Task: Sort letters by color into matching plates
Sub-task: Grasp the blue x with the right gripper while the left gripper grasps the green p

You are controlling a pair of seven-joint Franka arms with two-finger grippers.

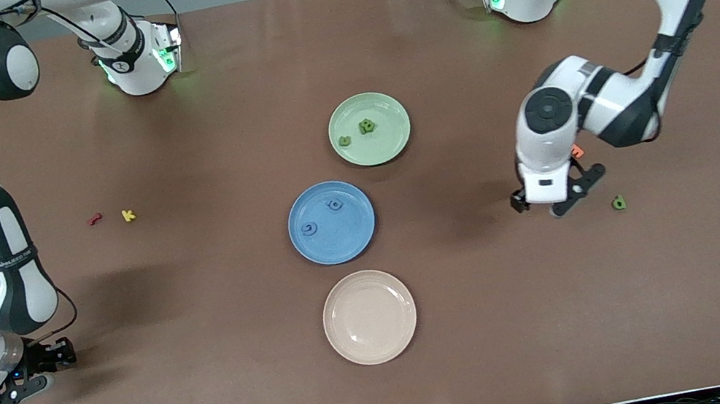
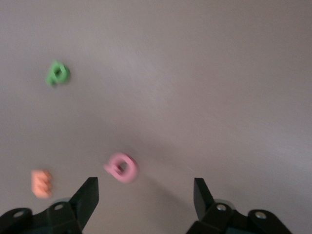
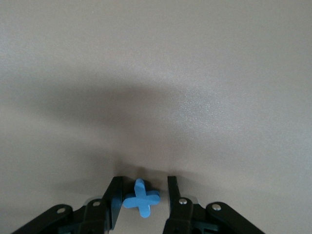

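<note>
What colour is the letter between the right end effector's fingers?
Blue; the cross-shaped letter shows best in the right wrist view.

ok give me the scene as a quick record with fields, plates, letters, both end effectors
green plate: holds two green letters
blue plate: holds two blue letters
beige plate: nearest the front camera
loose green letter: on the table at the left arm's end
pink letter: in front of the left end effector
orange letter: beside it
red letter, yellow letter: toward the right arm's end
left end effector: open, well above the table
right end effector: fingers around a blue X-shaped letter
</note>
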